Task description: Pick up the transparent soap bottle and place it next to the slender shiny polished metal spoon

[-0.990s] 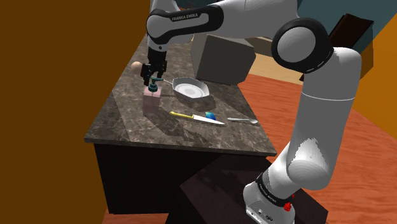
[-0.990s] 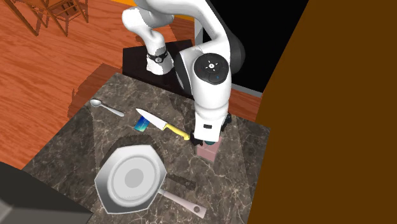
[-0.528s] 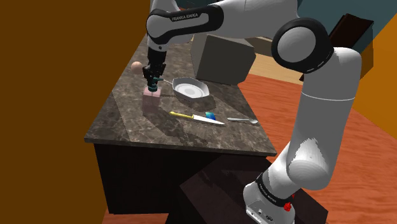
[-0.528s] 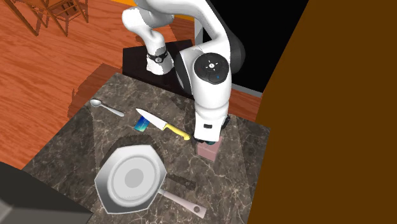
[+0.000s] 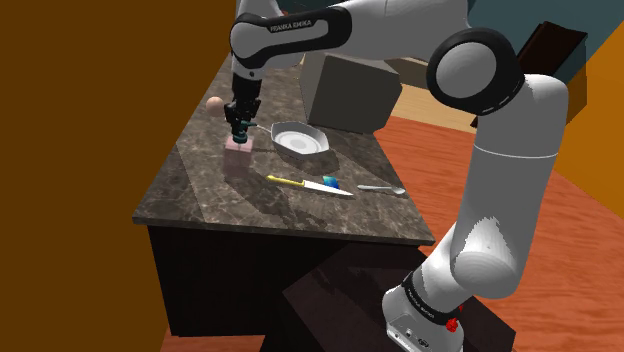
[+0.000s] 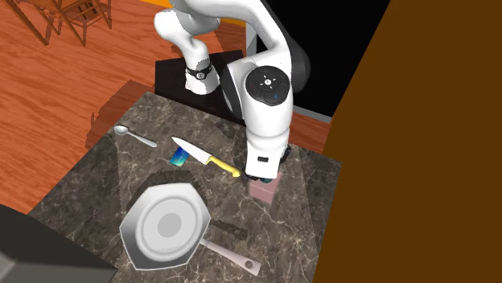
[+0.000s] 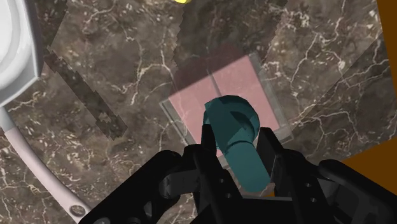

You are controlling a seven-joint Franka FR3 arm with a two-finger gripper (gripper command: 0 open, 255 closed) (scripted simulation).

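Gripping the soap bottle (image 7: 222,89) by its teal pump (image 7: 232,121); this looks like the grasp step, with the lift not yet made.
Your tool (image 7: 238,137) pinches the pump between both fingers; the pink bottle stands on the surface (image 5: 200,195) near the pan (image 5: 298,140), well apart from the spoon (image 5: 382,188); next, raise it straight, carry it over the knife (image 5: 310,184), and set it just beside the spoon; the arm (image 5: 400,30) reads "FRANKA EMIKA"; no label shows on the bottle.
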